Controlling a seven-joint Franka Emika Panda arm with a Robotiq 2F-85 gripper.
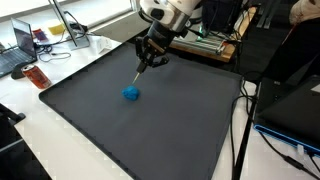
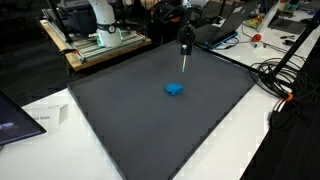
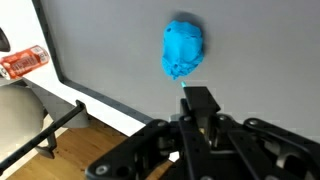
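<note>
End effector (image 3: 197, 100) fills the near edge of the wrist view, fingers together and clamped on a thin pale stick with a teal tip (image 1: 137, 73); only the stick's tip shows past the pads there. Blue lump (image 3: 182, 48) sits just beyond that tip, lying free around the middle of the dark mat (image 1: 150, 130) on the bench (image 1: 40, 140), nothing else near it. Both exterior views show the stick angled down from the end effector (image 2: 185, 46), on the far side of the lump (image 2: 174, 89) and apart from it. Can't tell the tip's clearance over the mat. Risks as I read them: it's a thin stick in a two-pad pinch, so any side load at the tip could pivot it or slide it up in the grip. The lump looks light and unsecured, so an off-centre touch would likely skid or roll it. A tip driven down onto the mat could drag or snag. The wrist cam barely sees the tip, so judging contact from it is weak. Red drink can (image 1: 37, 76) off the mat's left edge and cables (image 2: 275, 75) to the right are well apart, no concern.
</note>
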